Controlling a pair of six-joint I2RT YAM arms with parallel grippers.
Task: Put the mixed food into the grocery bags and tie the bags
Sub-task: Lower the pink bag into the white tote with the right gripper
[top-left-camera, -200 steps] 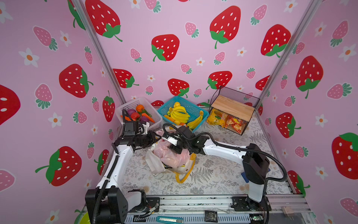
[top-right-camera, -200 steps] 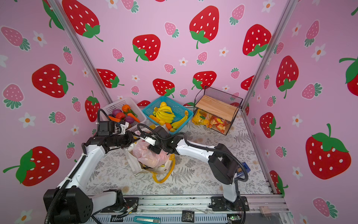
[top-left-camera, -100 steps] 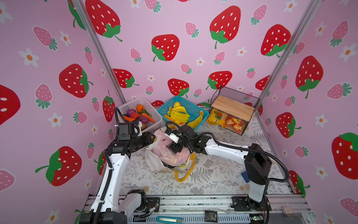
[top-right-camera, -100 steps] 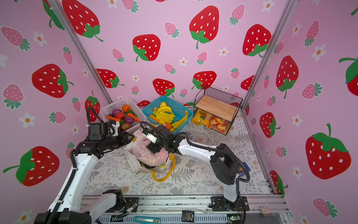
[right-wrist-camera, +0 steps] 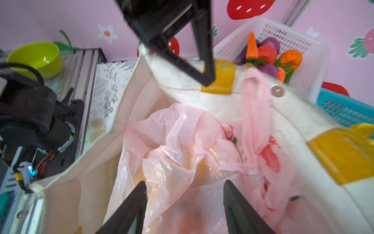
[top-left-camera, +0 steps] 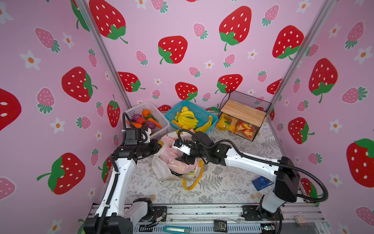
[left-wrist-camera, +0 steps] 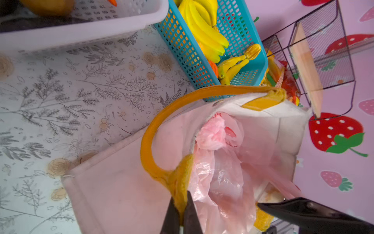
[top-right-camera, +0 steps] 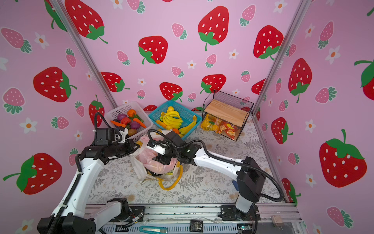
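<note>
The white canvas tote (top-left-camera: 162,172) (top-right-camera: 139,172) stands mid-table with the pink plastic bag (top-left-camera: 172,156) (top-right-camera: 149,158) stuffed inside it. My left gripper (left-wrist-camera: 181,200) (top-left-camera: 159,144) is shut on the tote's yellow handle (left-wrist-camera: 147,137) at the rim on the left side. My right gripper (right-wrist-camera: 185,186) (top-left-camera: 182,160) hangs open just above the crumpled pink bag (right-wrist-camera: 182,137), inside the tote's mouth (right-wrist-camera: 202,95), with nothing between its fingers. The mixed food is hidden in the pink film; only a faint orange tint shows through it.
Behind the tote stand a white basket (top-left-camera: 157,115) of vegetables and a blue basket (top-left-camera: 202,113) of bananas. A wire rack (top-left-camera: 242,109) with a wooden shelf and snack packets is at the back right. A small blue object (top-left-camera: 262,182) lies near the right arm's base.
My left jaws have closed on the yellow handle, as the left arm shifted a little at the tote's rim. The right gripper stays over the pink bag, jaws a little narrower than half a second ago.
</note>
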